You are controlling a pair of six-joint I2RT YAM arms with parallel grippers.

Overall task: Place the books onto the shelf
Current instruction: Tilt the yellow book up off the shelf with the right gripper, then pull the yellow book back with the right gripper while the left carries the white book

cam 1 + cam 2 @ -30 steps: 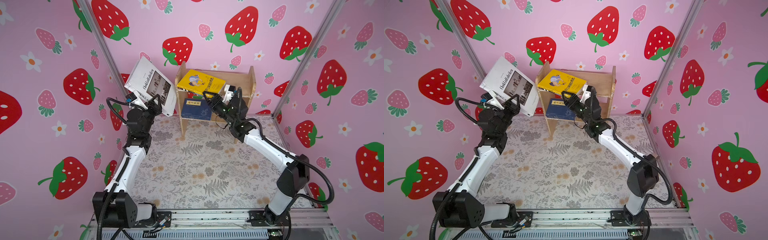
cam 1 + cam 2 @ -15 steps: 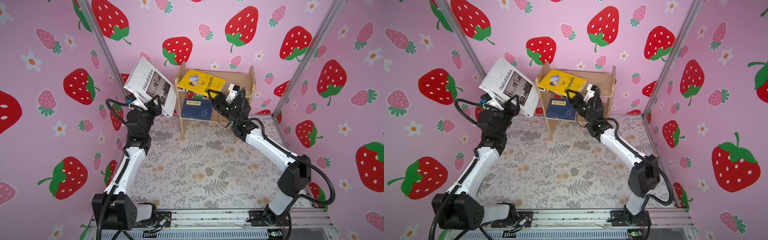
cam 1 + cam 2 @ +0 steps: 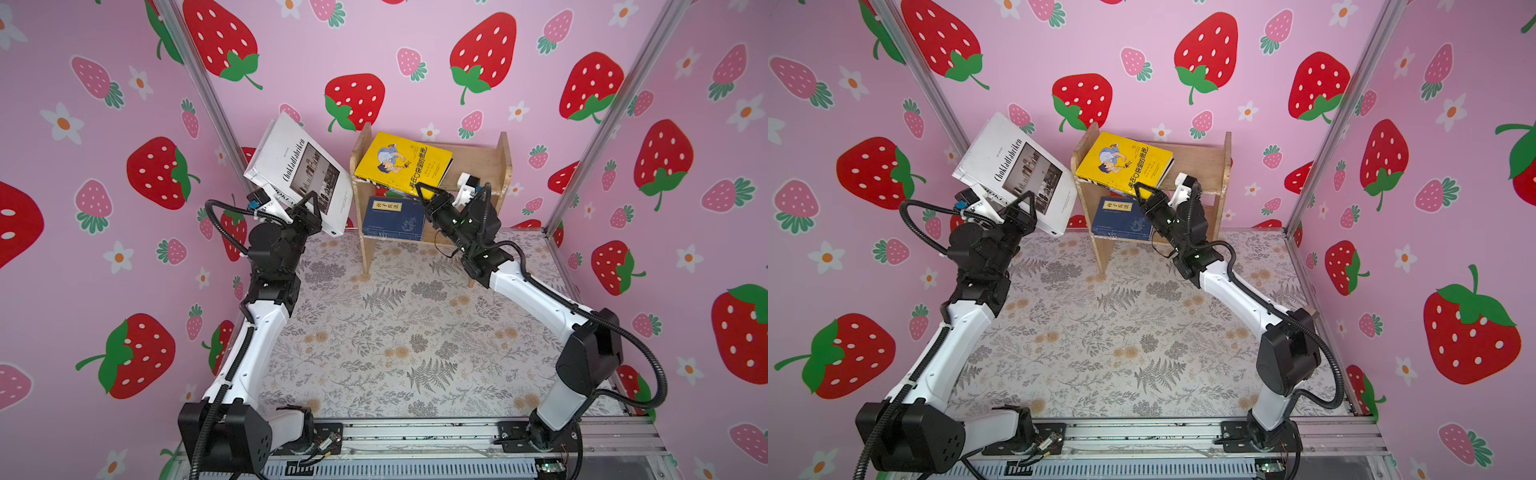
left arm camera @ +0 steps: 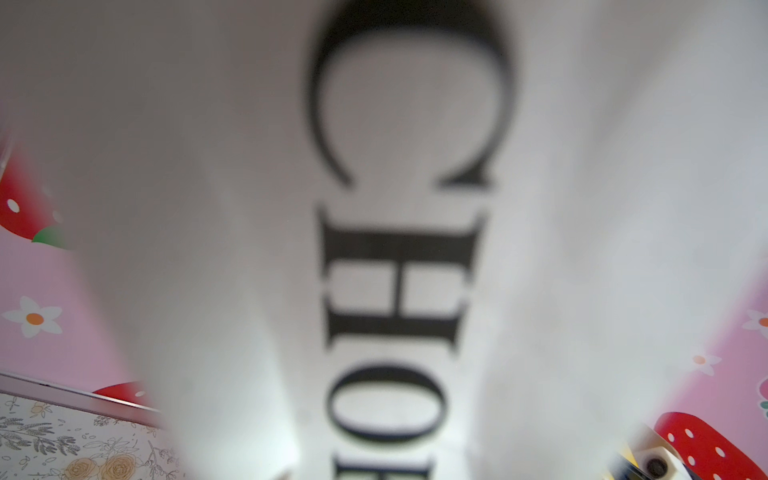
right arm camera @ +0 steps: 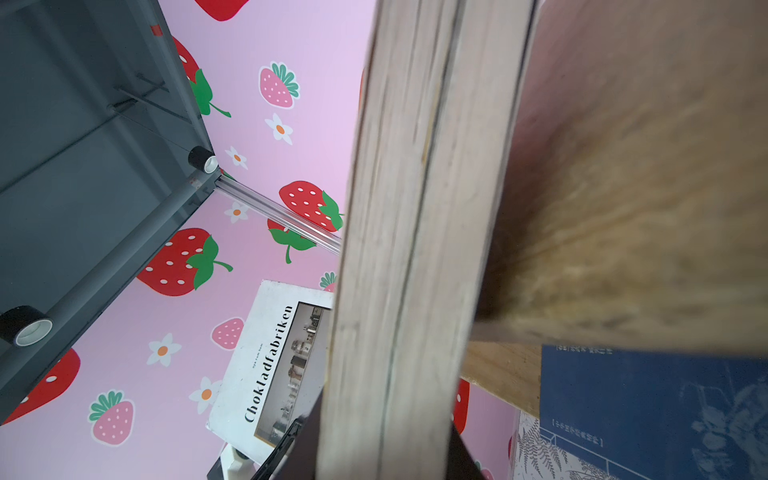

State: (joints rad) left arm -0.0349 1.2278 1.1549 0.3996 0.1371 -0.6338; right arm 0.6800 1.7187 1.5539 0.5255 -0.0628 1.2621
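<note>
Gripping white book [image 3: 297, 174] in left pincer [image 3: 311, 205] (long axis slanting up-left) | right pincer [image 3: 428, 192] clamps yellow book [image 3: 403, 164]

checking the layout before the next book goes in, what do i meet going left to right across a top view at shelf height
white book → side panel of the shelf → yellow book → other side panel of the shelf
</note>
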